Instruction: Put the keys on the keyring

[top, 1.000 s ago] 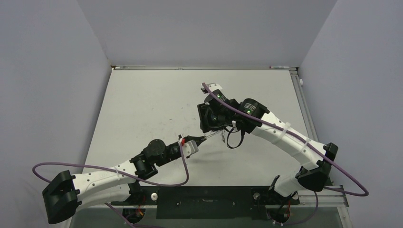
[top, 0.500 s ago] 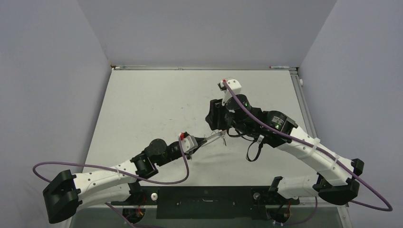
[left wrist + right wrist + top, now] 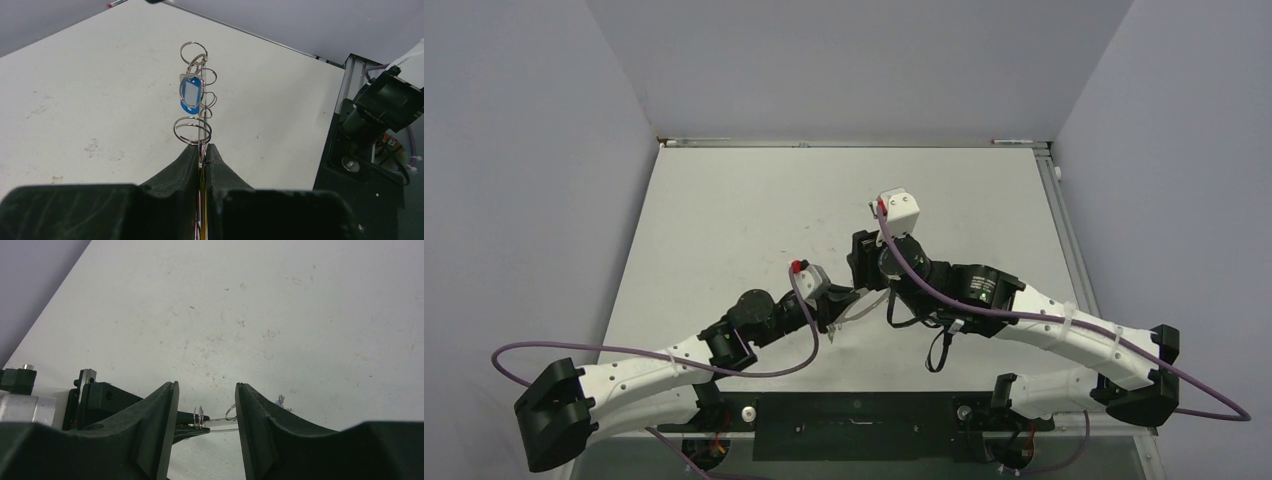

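So the keyring (image 3: 203, 120) is pinched in my left gripper (image 3: 202, 150). From my left wrist I see it edge-on, a thin silvery wire standing straight up out of the fingertips, held off the table (image 3: 744, 200). A handful of small wire rings (image 3: 192, 131) hang along it, and the blue key (image 3: 190, 95) sits about halfway up, flat face toward the camera. That's the only key whose colour I can make out; whatever is on the other little rings is too small or hidden to tell.

The left fingers are squeezed right together on the wire, with basically no gap between them.

My right gripper (image 3: 206, 385) is just beside it, over the middle of the table. Its fingers stand well apart with nothing in them. Through that gap my right wrist camera shows the left gripper's tip and the silvery ring, lower down. Can't tell if the right fingers touch the ring.
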Controlling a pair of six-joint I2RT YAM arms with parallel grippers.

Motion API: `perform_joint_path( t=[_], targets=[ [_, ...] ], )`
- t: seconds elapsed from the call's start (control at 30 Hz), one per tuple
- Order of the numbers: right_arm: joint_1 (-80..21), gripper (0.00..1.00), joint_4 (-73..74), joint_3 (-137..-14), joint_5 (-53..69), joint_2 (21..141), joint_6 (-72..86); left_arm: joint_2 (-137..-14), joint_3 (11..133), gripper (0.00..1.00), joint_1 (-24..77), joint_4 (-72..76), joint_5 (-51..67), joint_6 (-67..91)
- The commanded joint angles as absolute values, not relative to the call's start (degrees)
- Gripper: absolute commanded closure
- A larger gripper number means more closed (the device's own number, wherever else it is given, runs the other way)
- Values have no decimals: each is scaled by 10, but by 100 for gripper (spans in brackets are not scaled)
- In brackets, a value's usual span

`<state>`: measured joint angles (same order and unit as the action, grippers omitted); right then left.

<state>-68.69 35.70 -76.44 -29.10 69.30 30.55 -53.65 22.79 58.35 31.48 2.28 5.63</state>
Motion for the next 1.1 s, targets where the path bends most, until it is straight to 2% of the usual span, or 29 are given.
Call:
perform_joint_path(
  t=[0.0, 0.2, 0.4, 0.73, 0.8, 0.83, 0.97, 1.07],
  targets=[
    [-690, 52, 314, -748, -323, 657, 299, -521, 259, 100, 572, 359, 18, 123],
    [-690, 36, 313, -731, -317, 640, 300, -524, 254, 100, 547, 360, 63, 185],
    [-694, 35, 323, -737, -316, 650, 311, -518, 226, 100, 542, 395, 100, 189],
    [-727, 31, 377, -721, -319, 657, 370, -505, 197, 100, 542, 419, 91, 183],
    [-735, 18, 375, -714, -310, 658, 371, -505, 192, 100, 542, 424, 89, 186],
    [-737, 17, 376, -711, -311, 659, 374, -506, 192, 100, 542, 424, 87, 187],
    [-752, 24, 357, -691, -294, 661, 373, -509, 192, 100, 541, 426, 86, 193],
    [-767, 34, 350, -686, -299, 673, 380, -511, 193, 100, 541, 430, 90, 199]
  ],
)
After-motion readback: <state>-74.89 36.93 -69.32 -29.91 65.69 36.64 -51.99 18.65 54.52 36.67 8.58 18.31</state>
